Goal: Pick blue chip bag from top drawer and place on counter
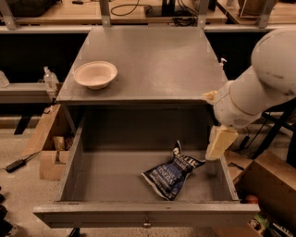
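The blue chip bag (pixel 170 175) lies crinkled on the floor of the open top drawer (pixel 147 214), right of its middle, one corner pointing up. The grey counter (pixel 152 60) sits above the drawer. My white arm (pixel 259 83) reaches in from the right. My gripper (pixel 219 142), the cream-coloured end of the arm, hangs over the drawer's right side. It is just right of the bag's upper corner and apart from it. It holds nothing that I can see.
A beige bowl (pixel 95 74) stands on the counter's left part. A light wooden workbench (pixel 138 10) with cables runs behind. Cardboard boxes stand left (pixel 48 152) and right (pixel 270 185) of the drawer. A clear bottle (pixel 49 77) stands at the left.
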`<control>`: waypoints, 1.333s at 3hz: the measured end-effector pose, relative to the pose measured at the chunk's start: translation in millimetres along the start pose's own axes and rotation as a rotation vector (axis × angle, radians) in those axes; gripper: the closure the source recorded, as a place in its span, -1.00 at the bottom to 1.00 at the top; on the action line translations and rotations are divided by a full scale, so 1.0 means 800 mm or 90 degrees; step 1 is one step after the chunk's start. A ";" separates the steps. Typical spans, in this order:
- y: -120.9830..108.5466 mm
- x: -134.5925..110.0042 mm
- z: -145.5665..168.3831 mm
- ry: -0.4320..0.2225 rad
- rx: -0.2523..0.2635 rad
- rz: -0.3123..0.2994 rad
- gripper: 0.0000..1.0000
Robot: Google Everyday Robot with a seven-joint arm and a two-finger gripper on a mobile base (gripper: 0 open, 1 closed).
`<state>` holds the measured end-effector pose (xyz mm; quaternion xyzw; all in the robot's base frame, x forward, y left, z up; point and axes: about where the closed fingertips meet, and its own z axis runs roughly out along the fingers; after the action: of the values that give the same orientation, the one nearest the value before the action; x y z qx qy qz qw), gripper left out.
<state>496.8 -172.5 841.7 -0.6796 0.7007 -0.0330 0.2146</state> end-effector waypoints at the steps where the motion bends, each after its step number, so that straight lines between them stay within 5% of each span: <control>1: -0.003 0.005 0.035 0.010 0.014 -0.047 -1.00; 2: -0.004 0.005 0.036 0.010 0.018 -0.048 -1.00; 4: 0.035 -0.016 0.116 0.082 -0.066 -0.186 -1.00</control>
<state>502.4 -135.5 751.0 -0.7807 0.6078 -0.0713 0.1267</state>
